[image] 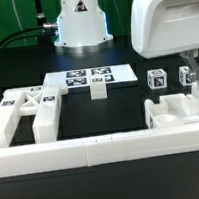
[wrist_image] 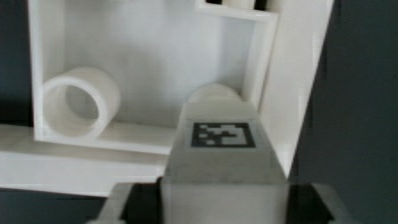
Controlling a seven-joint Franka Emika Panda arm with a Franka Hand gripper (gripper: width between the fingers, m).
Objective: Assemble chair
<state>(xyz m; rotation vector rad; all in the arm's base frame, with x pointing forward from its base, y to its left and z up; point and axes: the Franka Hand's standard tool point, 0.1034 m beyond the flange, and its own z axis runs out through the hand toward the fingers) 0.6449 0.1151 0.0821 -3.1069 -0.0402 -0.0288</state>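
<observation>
A: Post (wrist_image: pixel 222 140): where is it, and what has it?
B: In the gripper (wrist_image: pixel 222 192). Wrist view: grey fingers (wrist_image: pixel 135 205) pinch it from both sides, and the post fills the narrow gap. Tag faces the camera; rounded tip points toward the slab (wrist_image: pixel 160 45). Exterior view: post at that view's right, by the slab; whether they touch, cannot tell.
A: Joined to anything?
B: Cannot tell; its far end overlaps the slab's corner in the wrist view. A round hole (wrist_image: pixel 75 105) in the slab lies beside the tip, apart from it. Judged early; whether this post is mated stays open. Frame and another (image: pixel 186 74) post sit separate.
A: Left to do?
B: Probably most of it: posts into holes, frame on.
A: Materials?
B: Matte white plastic, chunky, hard-looking, with blunt edges. Frame X-braced, slab walled and boxy. Black-and-white square tags on faces.
A: Around them?
B: Black table (image: pixel 118 105), marker board (image: pixel 80 80) mid-table, low white wall (image: pixel 93 149) along the near side
</observation>
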